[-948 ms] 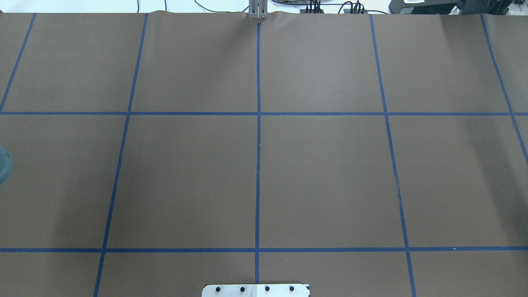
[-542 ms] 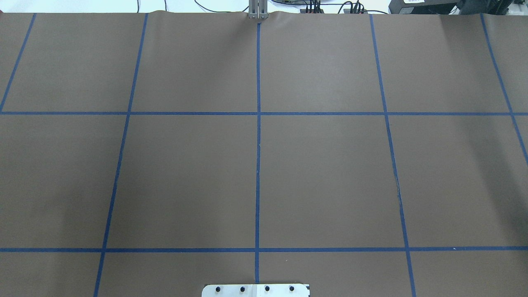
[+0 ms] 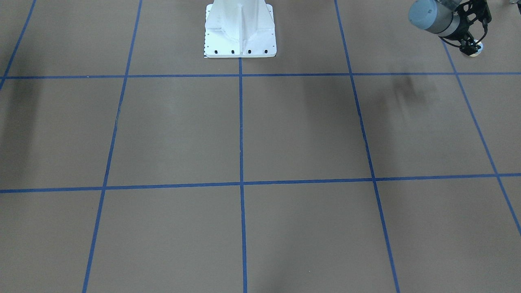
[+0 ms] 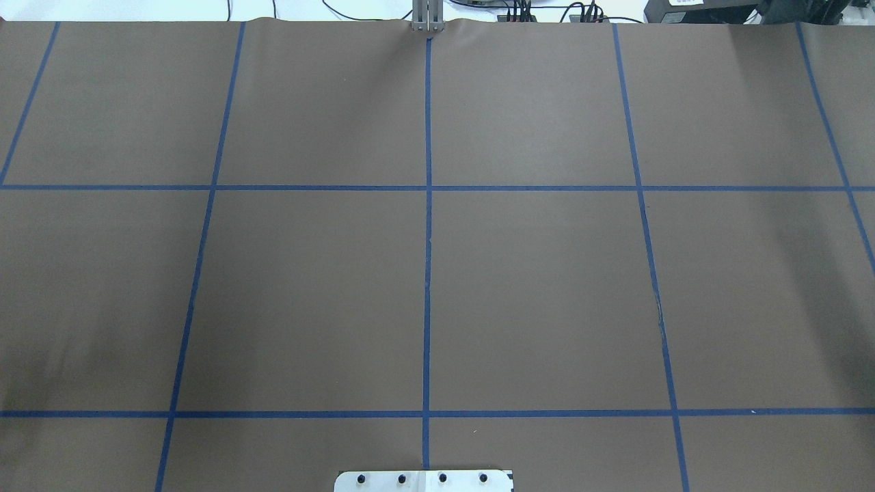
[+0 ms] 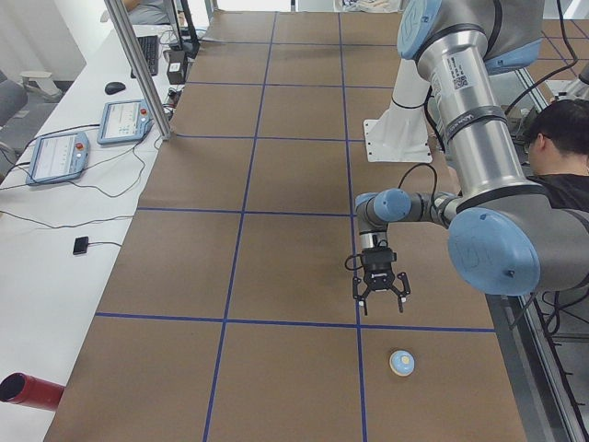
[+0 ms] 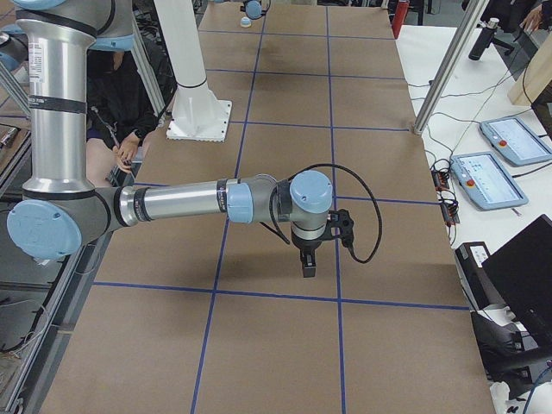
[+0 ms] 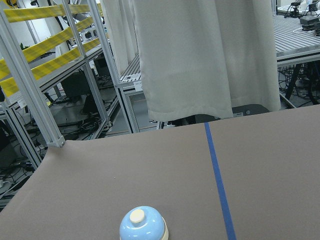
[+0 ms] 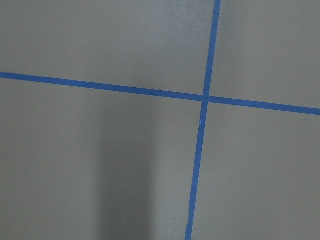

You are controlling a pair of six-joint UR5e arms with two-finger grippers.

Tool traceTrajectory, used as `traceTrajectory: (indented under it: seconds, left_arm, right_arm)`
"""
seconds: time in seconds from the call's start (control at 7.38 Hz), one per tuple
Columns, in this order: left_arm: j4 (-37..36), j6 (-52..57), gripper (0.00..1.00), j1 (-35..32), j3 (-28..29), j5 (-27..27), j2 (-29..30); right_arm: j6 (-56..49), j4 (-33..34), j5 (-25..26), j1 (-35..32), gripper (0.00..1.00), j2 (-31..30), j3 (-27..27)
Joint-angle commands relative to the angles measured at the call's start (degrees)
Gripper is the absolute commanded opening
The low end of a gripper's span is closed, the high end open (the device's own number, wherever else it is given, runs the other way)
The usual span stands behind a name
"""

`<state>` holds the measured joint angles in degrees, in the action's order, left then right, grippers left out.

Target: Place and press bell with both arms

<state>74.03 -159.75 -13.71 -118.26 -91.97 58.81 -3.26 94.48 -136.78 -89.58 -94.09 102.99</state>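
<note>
The light-blue bell (image 5: 401, 363) with its cream button stands upright on the brown table near the robot's left end. It also shows low in the left wrist view (image 7: 143, 226), at the far end in the exterior right view (image 6: 245, 22) and at the top right of the front-facing view (image 3: 476, 49). My left gripper (image 5: 380, 296) hangs well above the table a short way from the bell, fingers spread and empty. My right gripper (image 6: 306, 264) points down over a blue tape line near the table's right end. I cannot tell if it is open or shut.
The white pedestal base (image 3: 240, 28) stands at the robot's edge of the table. A red cylinder (image 5: 28, 391) lies at the table's corner beyond the bell. A person (image 5: 561, 138) sits behind the left arm. Teach pendants (image 5: 55, 157) lie on the side bench.
In the overhead view a teal joint cap of the left arm showed at the left edge 0.9 s ago. It has moved out of that view to the left.
</note>
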Motion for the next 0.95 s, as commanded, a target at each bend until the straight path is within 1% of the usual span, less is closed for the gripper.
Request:
traceTrajectory:
  seconds: [0.0,0.27,0.81]
  left_arm:
    - [7.2,-2.1,1.0,2.2,6.4,0.5,-0.8]
    - [8.0,-6.2,1.0,6.2,7.0,0.4,-0.8]
    - [8.7,-12.4,1.0,11.5,8.4,-0.1,-0.8]
  right_arm:
    - [0.0,0.0,0.1,-0.1,1.0,0.1,0.5]
    - [0.0,0.0,-0.1,-0.1,1.0,-0.1,0.5]
    - [-0.1,0.0,0.2,-0.1,1.0,-0.1,0.5]
